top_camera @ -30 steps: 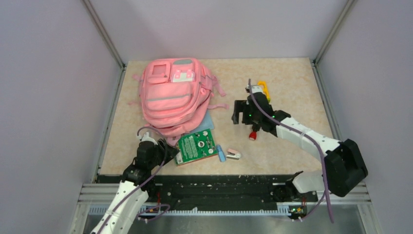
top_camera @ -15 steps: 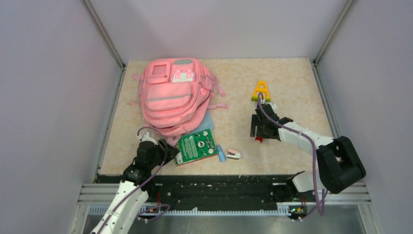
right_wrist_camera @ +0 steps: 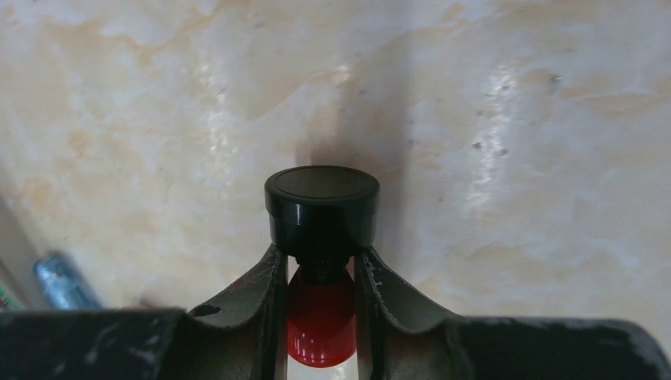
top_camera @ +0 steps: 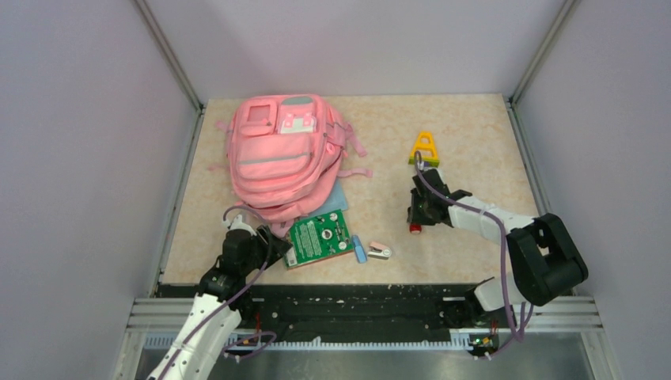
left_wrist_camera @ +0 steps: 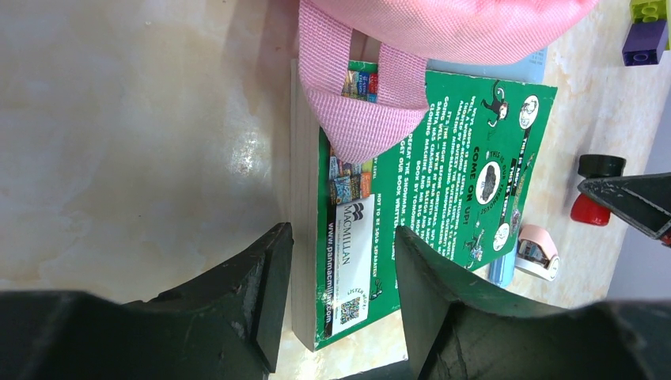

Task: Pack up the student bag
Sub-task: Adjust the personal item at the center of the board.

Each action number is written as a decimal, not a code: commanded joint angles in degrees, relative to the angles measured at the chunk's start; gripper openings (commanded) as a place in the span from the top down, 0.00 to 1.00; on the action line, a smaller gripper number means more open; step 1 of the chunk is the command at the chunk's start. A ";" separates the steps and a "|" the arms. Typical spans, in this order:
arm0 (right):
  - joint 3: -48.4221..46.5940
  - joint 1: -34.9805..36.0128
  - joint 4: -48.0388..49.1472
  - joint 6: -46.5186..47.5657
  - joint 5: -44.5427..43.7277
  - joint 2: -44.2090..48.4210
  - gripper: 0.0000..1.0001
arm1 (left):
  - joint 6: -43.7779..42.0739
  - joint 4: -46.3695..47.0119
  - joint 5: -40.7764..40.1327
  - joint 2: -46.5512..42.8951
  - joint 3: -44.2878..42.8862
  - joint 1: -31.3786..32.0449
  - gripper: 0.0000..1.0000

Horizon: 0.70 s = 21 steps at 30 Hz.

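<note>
The student bag (top_camera: 281, 154), a big pink backpack, lies at the back left; its fabric (left_wrist_camera: 443, 24) and a strap loop (left_wrist_camera: 364, 103) rest over a green book (top_camera: 318, 236). My left gripper (top_camera: 273, 252) is open, its jaws standing either side of the book's (left_wrist_camera: 443, 158) near corner (left_wrist_camera: 342, 237) with gaps on both sides. My right gripper (top_camera: 415, 220) is low over the table at centre right, shut on a small red bottle (right_wrist_camera: 320, 317) just below its black cap (right_wrist_camera: 321, 202). The bottle (top_camera: 414, 228) lies on the table.
A yellow, green and purple block toy (top_camera: 425, 148) stands behind the right gripper. A blue stick (top_camera: 360, 249) and a small pink stapler-like item (top_camera: 380, 251) lie right of the book. A pale blue sheet (top_camera: 340, 194) pokes from under the bag.
The right gripper has come nearer and down over the red bottle, and its jaws have closed onto it. The left arm has stayed put.
</note>
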<state>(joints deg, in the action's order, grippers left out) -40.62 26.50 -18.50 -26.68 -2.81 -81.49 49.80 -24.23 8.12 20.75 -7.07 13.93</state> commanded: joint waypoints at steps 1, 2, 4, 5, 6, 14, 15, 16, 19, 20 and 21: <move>-4.61 -0.14 -2.80 1.94 15.41 0.57 1.00 | -0.65 1.25 0.24 -0.65 -1.21 0.13 0.45; -5.21 -0.15 -4.40 2.57 17.60 0.34 1.00 | -0.71 1.16 0.23 -0.68 -1.42 0.13 0.45; -6.48 -0.18 -9.39 4.76 19.32 0.35 1.00 | -0.76 1.04 0.15 -0.70 -1.65 0.13 0.45; -7.46 -0.14 -12.26 5.81 18.55 0.52 1.00 | -0.70 0.95 0.00 -0.75 -1.82 0.13 0.45; -8.44 -0.14 -15.51 7.27 17.54 0.54 1.00 | -0.75 0.94 -0.10 -0.77 -2.01 0.13 0.45; -11.15 -0.13 -19.40 5.36 26.19 -4.25 1.00 | -2.92 0.56 -1.03 -0.57 -5.01 0.13 0.44; -10.47 -0.13 -17.62 2.96 28.75 -5.01 1.00 | -3.42 -0.16 -1.50 -0.52 -5.73 0.13 0.44; -9.25 -0.13 -15.31 0.30 31.40 -5.41 1.00 | -3.56 -0.51 -1.67 -0.46 -6.29 0.13 0.43; -8.28 -0.22 -14.52 -5.45 34.71 -6.18 1.00 | -3.92 0.22 -0.90 -0.32 -6.88 0.08 0.43; -8.56 -0.33 -15.52 -6.79 34.37 -6.17 1.00 | -4.15 0.12 -0.99 -0.45 -7.19 0.12 0.42; -8.89 -0.58 -16.20 -8.21 34.84 -5.94 1.00 | -4.45 -0.10 -1.30 -0.49 -7.52 0.13 0.42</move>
<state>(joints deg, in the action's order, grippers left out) -48.86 26.50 -34.85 -26.63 25.96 -87.85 47.37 -25.12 7.64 20.73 -11.70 13.93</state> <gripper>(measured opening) 0.268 0.573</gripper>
